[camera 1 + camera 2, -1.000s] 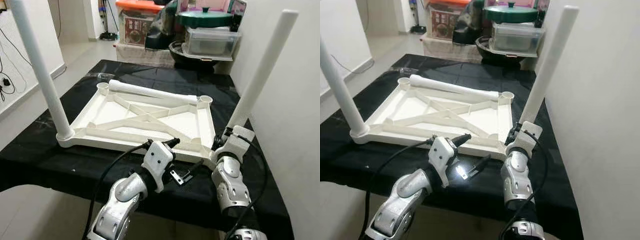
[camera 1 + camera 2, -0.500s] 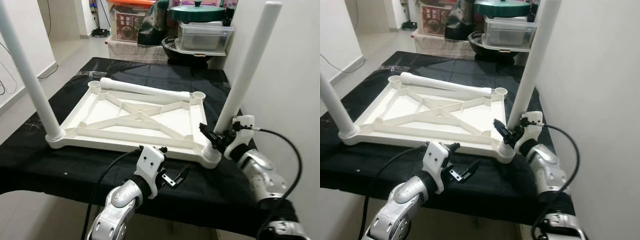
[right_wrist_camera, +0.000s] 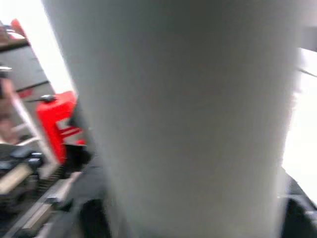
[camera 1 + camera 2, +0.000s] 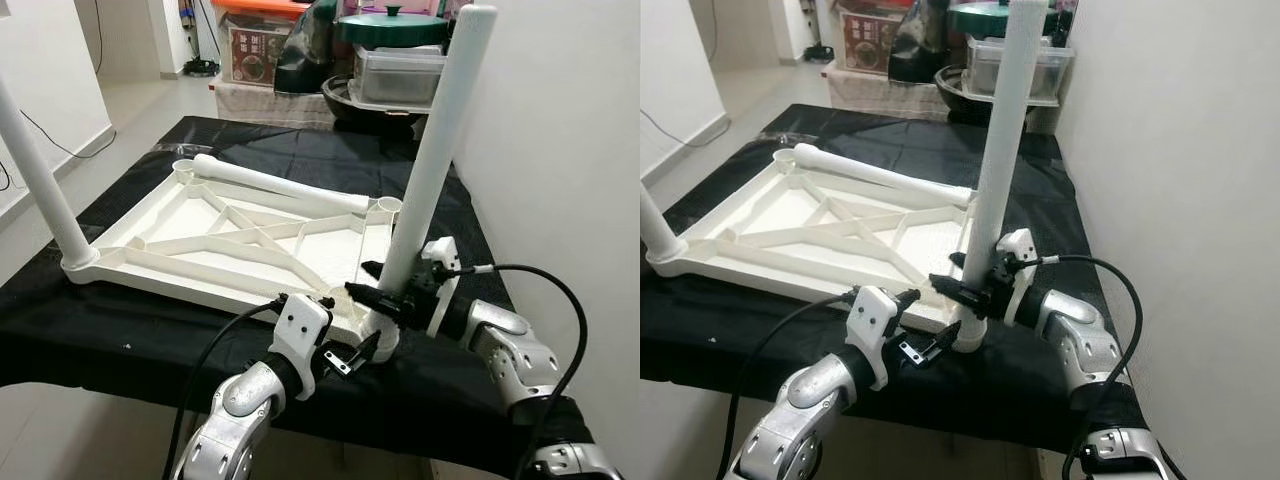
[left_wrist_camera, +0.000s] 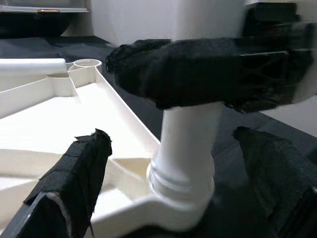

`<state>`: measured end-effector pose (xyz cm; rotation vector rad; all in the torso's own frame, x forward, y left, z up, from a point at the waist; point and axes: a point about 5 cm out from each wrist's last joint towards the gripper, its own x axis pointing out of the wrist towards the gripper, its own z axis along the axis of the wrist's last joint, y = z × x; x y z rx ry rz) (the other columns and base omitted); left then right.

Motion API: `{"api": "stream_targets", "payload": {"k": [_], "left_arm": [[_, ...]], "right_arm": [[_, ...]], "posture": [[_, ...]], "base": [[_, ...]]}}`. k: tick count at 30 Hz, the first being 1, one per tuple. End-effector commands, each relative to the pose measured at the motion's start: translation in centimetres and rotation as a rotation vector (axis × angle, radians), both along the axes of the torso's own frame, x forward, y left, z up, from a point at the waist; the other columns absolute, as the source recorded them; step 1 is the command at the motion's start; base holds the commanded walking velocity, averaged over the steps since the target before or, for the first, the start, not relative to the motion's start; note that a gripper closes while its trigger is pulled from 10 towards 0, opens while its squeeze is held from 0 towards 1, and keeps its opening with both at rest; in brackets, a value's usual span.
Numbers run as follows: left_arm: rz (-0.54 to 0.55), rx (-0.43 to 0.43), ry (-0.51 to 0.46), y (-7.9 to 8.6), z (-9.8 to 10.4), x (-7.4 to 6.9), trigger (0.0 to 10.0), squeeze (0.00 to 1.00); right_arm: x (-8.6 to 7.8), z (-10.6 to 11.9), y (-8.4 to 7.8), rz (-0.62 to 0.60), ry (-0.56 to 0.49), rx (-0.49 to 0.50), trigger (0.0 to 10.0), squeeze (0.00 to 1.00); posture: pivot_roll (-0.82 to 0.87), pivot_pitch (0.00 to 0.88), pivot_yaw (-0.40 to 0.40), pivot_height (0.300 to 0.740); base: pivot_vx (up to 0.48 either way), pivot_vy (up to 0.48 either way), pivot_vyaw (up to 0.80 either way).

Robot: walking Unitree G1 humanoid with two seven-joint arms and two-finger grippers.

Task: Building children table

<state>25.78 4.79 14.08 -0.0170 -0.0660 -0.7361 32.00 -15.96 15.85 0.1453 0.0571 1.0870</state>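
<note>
a black cloth [image 4: 150, 330] covers the work surface, with a pale wall [image 4: 560, 150] close on the right and stacked storage bins [image 4: 400, 70] crowded at the far end. at the left, one white table leg [image 4: 40, 170] stands upright in the near-left corner socket of the upturned white tabletop [image 4: 230, 250], which lies ribbed underside up on the cloth. a loose leg [image 4: 280, 185] lies flat across the tabletop's far edge, between the two far sockets. further right, the left gripper [image 4: 350, 355] hovers low at the near-right corner, its fingers [image 5: 79, 168] spread apart on either side of the socket and holding nothing. there the right-hand leg [image 4: 435, 160] rises, tilted slightly, from that corner socket. the right gripper [image 4: 385, 290] reaches in from the right and is clenched around this leg just above the socket.
</note>
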Motion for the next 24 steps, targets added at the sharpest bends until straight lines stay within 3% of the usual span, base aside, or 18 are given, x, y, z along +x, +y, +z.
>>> {"api": "stream_targets", "payload": {"k": [1,4,5,7,8,9,10,11,13,14,16,17,19,20,21,22,23,24], "left_arm": [[-0.002,0.005,0.011,0.1,-0.1,-0.3,10.0,0.00],[-0.004,0.005,0.014,0.1,-0.1,-0.2,10.0,0.00],[-0.004,0.005,0.014,0.1,-0.1,-0.2,10.0,0.00],[-0.003,0.005,0.014,0.2,-0.1,-0.2,10.0,0.00],[-0.003,0.004,0.014,0.2,-0.1,-0.2,10.0,0.00],[-0.003,0.004,0.014,0.2,-0.1,-0.2,10.0,0.00],[-0.002,0.003,0.014,0.2,0.0,-0.1,10.0,0.00],[-0.002,0.003,0.014,0.2,0.0,-0.1,10.0,0.00],[-0.001,0.001,0.012,0.2,0.1,-0.1,10.0,0.00],[-0.001,0.000,0.010,0.2,0.2,0.0,10.0,0.00],[-0.001,0.000,0.010,0.2,0.2,0.0,10.0,0.00],[-0.001,0.000,0.008,0.2,0.2,0.0,10.0,0.00],[-0.001,0.000,0.008,0.2,0.2,0.0,10.0,0.00],[-0.001,0.001,0.008,0.2,0.3,0.0,10.0,0.00],[-0.001,0.001,0.008,0.2,0.3,0.0,10.0,0.00],[-0.002,0.002,0.009,0.2,0.3,0.0,10.0,0.00],[-0.002,0.002,0.009,0.2,0.3,0.0,10.0,0.00],[-0.003,0.004,0.006,0.2,0.3,0.1,10.0,0.00]], "right_arm": [[-0.3,-0.3,0.6,0.035,0.013,-0.004,0.0,0.00],[1.1,-0.8,0.3,-0.168,-0.033,-0.080,0.0,0.00],[1.1,-0.8,0.3,-0.168,-0.033,-0.080,0.0,0.00],[1.7,-0.8,0.1,-0.252,-0.029,-0.074,0.0,0.00],[2.2,-0.9,-0.4,-0.358,-0.020,-0.072,0.0,0.00],[2.2,-0.9,-0.4,-0.358,-0.020,-0.072,0.0,0.00],[2.9,-0.8,-1.2,-0.521,0.008,-0.042,0.0,0.00],[2.9,-0.8,-1.2,-0.521,0.008,-0.042,0.0,0.00],[3.7,-1.2,-3.2,-0.846,0.086,-0.040,0.0,0.00],[3.6,-1.7,-4.4,-1.055,0.143,-0.035,0.0,0.00],[3.6,-1.7,-4.4,-1.055,0.143,-0.035,0.0,0.00],[3.3,-2.1,-5.2,-1.184,0.181,-0.037,0.0,0.00],[3.3,-2.1,-5.2,-1.184,0.181,-0.037,0.0,0.00],[2.7,-2.5,-6.1,-1.341,0.207,-0.042,0.0,0.00],[2.7,-2.5,-6.1,-1.341,0.207,-0.042,0.0,0.00],[2.0,-2.9,-6.5,-1.474,0.221,-0.037,0.0,0.00],[2.0,-2.9,-6.5,-1.474,0.221,-0.037,0.0,0.00],[1.5,-3.0,-5.7,-1.571,0.220,-0.013,0.0,0.00]], "posture": [[0.14,0.000,-0.076,0.740],[0.13,0.000,-0.071,0.740],[0.13,0.000,-0.071,0.740],[0.12,0.000,-0.064,0.740],[0.12,0.000,-0.059,0.740],[0.12,0.000,-0.059,0.740],[0.11,0.000,-0.058,0.740],[0.11,0.000,-0.058,0.740],[0.11,0.000,-0.061,0.740],[0.11,0.000,-0.056,0.740],[0.11,0.000,-0.056,0.740],[0.11,0.000,-0.056,0.740],[0.11,0.000,-0.056,0.740],[0.10,0.000,-0.051,0.740],[0.10,0.000,-0.051,0.740],[0.10,0.000,-0.045,0.740],[0.10,0.000,-0.045,0.740],[0.10,0.000,-0.043,0.740]], "base": [[0.000,0.000,0.00],[0.000,0.000,0.00],[0.000,0.000,0.00],[0.000,0.000,0.00],[0.000,0.000,0.00],[0.000,0.000,0.00],[0.000,0.000,0.00],[0.000,0.000,0.00],[0.000,0.000,0.00],[0.000,0.000,0.00],[0.000,0.000,0.00],[0.000,0.000,0.00],[0.000,0.000,0.00],[0.000,0.000,0.00],[0.000,0.000,0.00],[0.000,0.000,0.00],[0.000,0.000,0.00],[0.000,0.000,0.00]]}}
